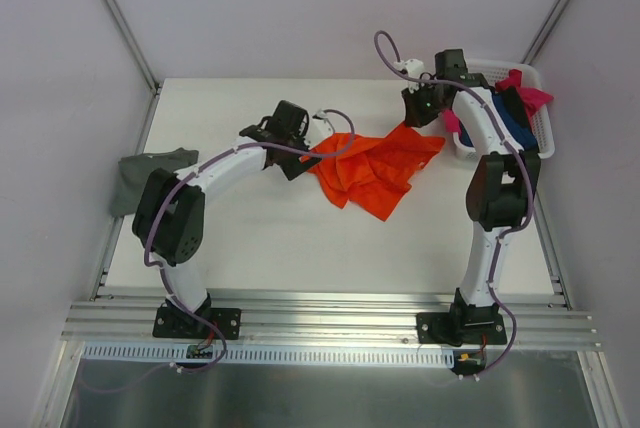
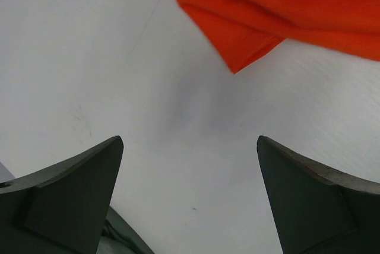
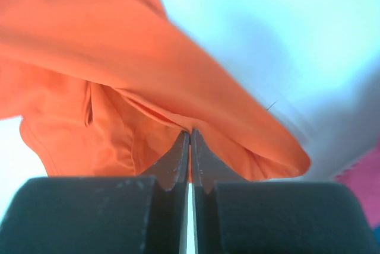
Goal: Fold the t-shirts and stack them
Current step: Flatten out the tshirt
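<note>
Sprawling crumpled on the table, right of centre, the orange t-shirt runs lengthwise from a near hem up to its far-right corner. The right gripper is clenched on a fold at that corner. The left gripper, spread wide and empty, hangs just beside the shirt's left edge, with cloth ahead and to its right. I judge it the nearer arm for that side. The grey-green t-shirt lies well apart at the table's left edge.

High rear overview; both wrist views close on orange t-shirt
</note>
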Controlling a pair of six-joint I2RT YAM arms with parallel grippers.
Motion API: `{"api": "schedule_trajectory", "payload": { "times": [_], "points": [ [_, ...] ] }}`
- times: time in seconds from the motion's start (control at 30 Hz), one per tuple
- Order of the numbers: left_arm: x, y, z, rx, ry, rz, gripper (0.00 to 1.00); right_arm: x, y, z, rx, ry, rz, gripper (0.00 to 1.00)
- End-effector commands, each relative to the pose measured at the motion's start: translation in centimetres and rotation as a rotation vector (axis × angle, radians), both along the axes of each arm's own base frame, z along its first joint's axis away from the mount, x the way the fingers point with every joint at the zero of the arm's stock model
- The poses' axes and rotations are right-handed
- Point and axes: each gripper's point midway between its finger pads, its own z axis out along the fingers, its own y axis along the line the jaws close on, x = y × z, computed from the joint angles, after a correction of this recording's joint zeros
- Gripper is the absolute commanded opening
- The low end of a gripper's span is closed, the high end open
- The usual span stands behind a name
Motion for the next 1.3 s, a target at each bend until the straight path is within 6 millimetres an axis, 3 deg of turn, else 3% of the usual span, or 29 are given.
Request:
{"api": "schedule_trajectory", "payload": {
  "times": [0.0, 0.13, 0.3, 0.47, 0.67, 0.7, 0.87, 1.0, 1.1, 1.17, 1.2, 1.27],
  "points": [
    [0.9, -3.8, 2.9, 0.004, -0.128, -0.176, 0.97, 0.8, 0.7, 4.0, 0.067, -0.056, -0.036, 0.0],
    [-0.7, -8.7, 3.2, -0.03, -0.129, -0.305, 0.89, 1.4, 0.3, 3.2, 0.046, -0.056, -0.056, 0.01],
    [-3.4, -13.6, 1.4, -0.1, -0.057, -0.386, 0.79, 3.1, 0.2, 2.9, 0.036, -0.078, -0.079, 0.01],
    [-4.3, -16.9, 0.7, -0.134, -0.027, -0.41, 0.76, 5.4, 0.9, 6.3, 0.084, -0.176, -0.1, 0.01],
    [-3.9, -17.8, 0.8, -0.158, -0.016, -0.345, 0.76, 7.3, 1.6, 12.5, 0.134, -0.336, -0.115, 0.0],
    [-3.6, -17.4, 0.9, -0.141, -0.03, -0.328, 0.76, 7.3, 1.5, 12.5, 0.135, -0.335, -0.123, 0.01],
    [-3.4, -15.7, 0.6, -0.12, -0.016, -0.267, 0.79, 7.9, 1.8, 18.8, 0.175, -0.491, -0.132, 0.01],
    [-2.3, -12.8, 1.5, -0.138, -0.018, -0.135, 0.87, 6.7, 3.1, 23.4, 0.246, -0.568, -0.116, 0.01],
    [-0.3, -9.3, 4.4, -0.173, -0.081, -0.001, 0.9, 4.4, 5.0, 26.9, 0.327, -0.608, -0.064, 0.01],
    [0.7, -7.2, 7.6, -0.206, -0.145, 0.057, 0.92, 2.6, 6.3, 29.1, 0.373, -0.641, -0.024, 0.01],
    [1.8, -5.1, 9.2, -0.221, -0.183, 0.122, 0.93, 2.1, 7.1, 30.2, 0.385, -0.671, -0.003, 0.01],
    [2.6, -3.0, 12.7, -0.271, -0.253, 0.187, 0.93, 1.2, 7.6, 32.5, 0.41, -0.721, 0.004, 0.01]
  ]
}}
